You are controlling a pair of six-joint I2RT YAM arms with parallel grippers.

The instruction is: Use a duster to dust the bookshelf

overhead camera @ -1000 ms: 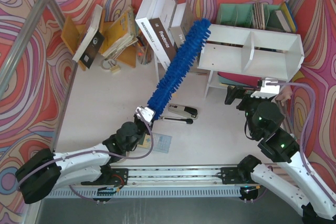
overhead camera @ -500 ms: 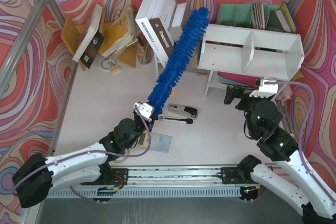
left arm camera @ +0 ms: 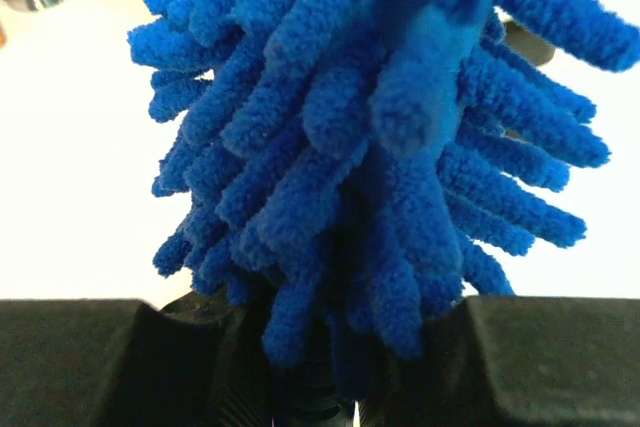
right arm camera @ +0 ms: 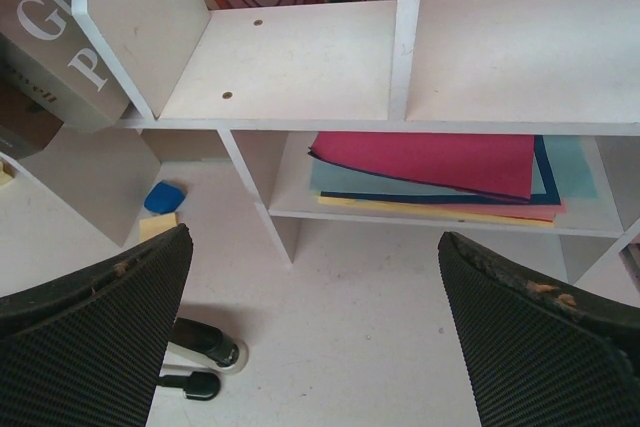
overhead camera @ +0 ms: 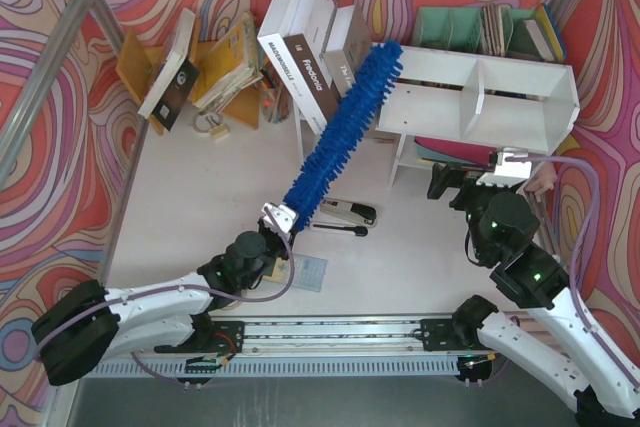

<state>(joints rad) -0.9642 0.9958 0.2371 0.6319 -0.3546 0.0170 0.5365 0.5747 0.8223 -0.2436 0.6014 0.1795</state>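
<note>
The duster (overhead camera: 340,127), a long fluffy blue head, slants up from my left gripper (overhead camera: 275,221) to the top left corner of the white bookshelf (overhead camera: 500,67), where its tip lies over the board's edge. The left gripper is shut on the duster's handle just below the head. In the left wrist view the blue strands (left arm camera: 360,127) fill the frame and hide the handle between the black fingers (left arm camera: 70,357). My right gripper (overhead camera: 455,187) hangs open in front of the bookshelf (right arm camera: 290,67), holding nothing (right arm camera: 310,347). Coloured sheets (right arm camera: 430,162) lie in the shelf's lower level.
A black and white stapler (overhead camera: 340,213) lies on the table below the duster. Leaning books (overhead camera: 305,47) and an orange rack (overhead camera: 215,72) stand at the back left. A teal file organizer (overhead camera: 450,27) sits behind the bookshelf. A clear plastic sheet (overhead camera: 308,273) lies near the left arm.
The duster's tip swung up toward the back, then came back down to the right onto the bookshelf's left corner. The right arm has not moved.
</note>
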